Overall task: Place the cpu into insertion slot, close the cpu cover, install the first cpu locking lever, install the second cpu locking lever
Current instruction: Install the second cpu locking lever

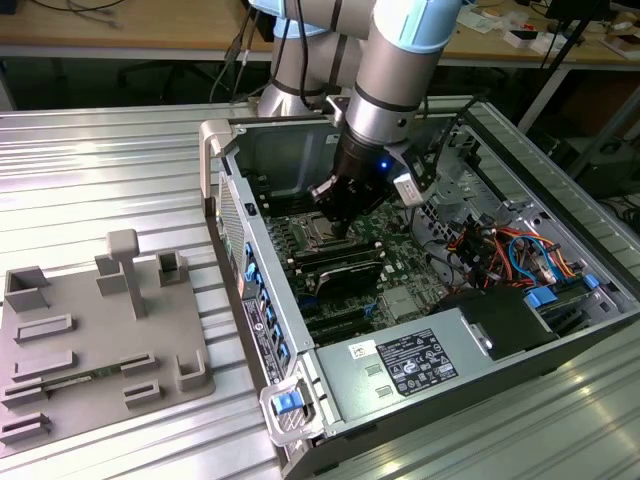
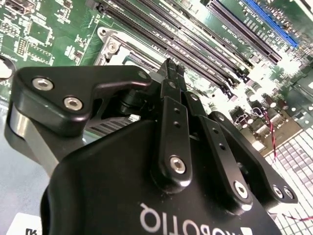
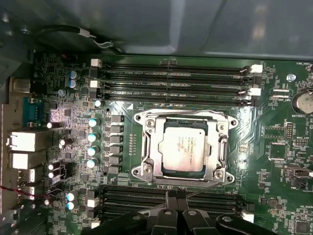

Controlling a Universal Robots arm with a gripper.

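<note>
This was a robotics lab or electronics workshop. In the exterior view an open computer case [image 1: 420,300] lay on its side on a ribbed metal table [image 1: 100,170], with no domestic furnishing around it. A grey fixture plate [image 1: 90,350] with moulded holders sat at about eight o'clock from the case. A robot arm [image 1: 395,60] rose at twelve o'clock of the case and reached down into it. Behind it, along the twelve o'clock edge, ran a wooden workbench [image 1: 130,30] littered with cables [image 1: 95,12]. The first wrist view showed the bare green motherboard [image 3: 293,156].
</note>
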